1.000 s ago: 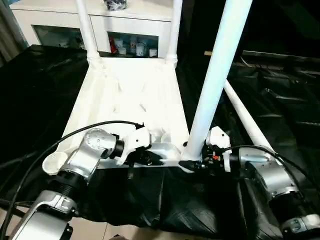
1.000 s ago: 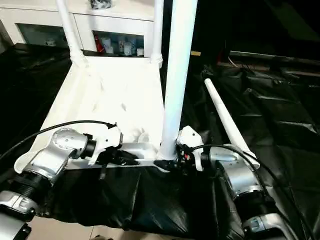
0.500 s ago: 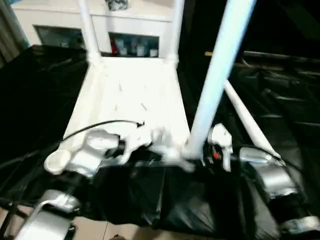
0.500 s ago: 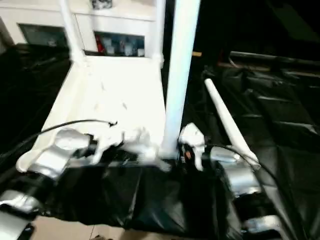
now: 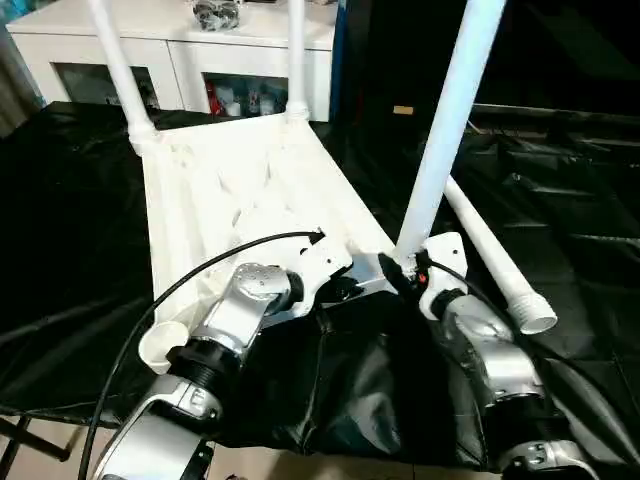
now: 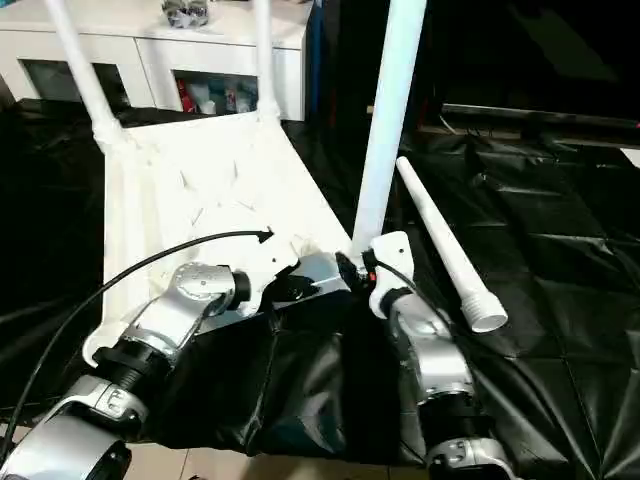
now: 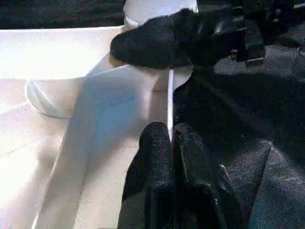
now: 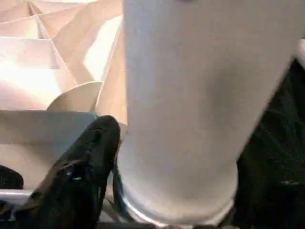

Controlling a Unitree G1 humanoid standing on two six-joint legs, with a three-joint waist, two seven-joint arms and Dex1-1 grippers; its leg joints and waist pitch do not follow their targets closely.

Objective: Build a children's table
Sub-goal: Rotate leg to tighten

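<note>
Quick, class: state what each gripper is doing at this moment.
Left gripper: jaws shut on the tabletop rim.
Right gripper: jaws shut on the upright leg at its base.

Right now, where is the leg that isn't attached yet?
The loose leg lies on the black sheet right of the tabletop, just beyond the right end effector.

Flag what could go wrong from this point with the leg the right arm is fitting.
1. The upright leg leans at the near right corner socket of the tabletop; if it goes in crooked, its thread may cross or jam.
2. The left gripper pinches only the thin near rim; twisting the leg could slide the tabletop on the black sheet.
3. The loose leg lies right beside the right gripper and could get knocked and roll.
</note>
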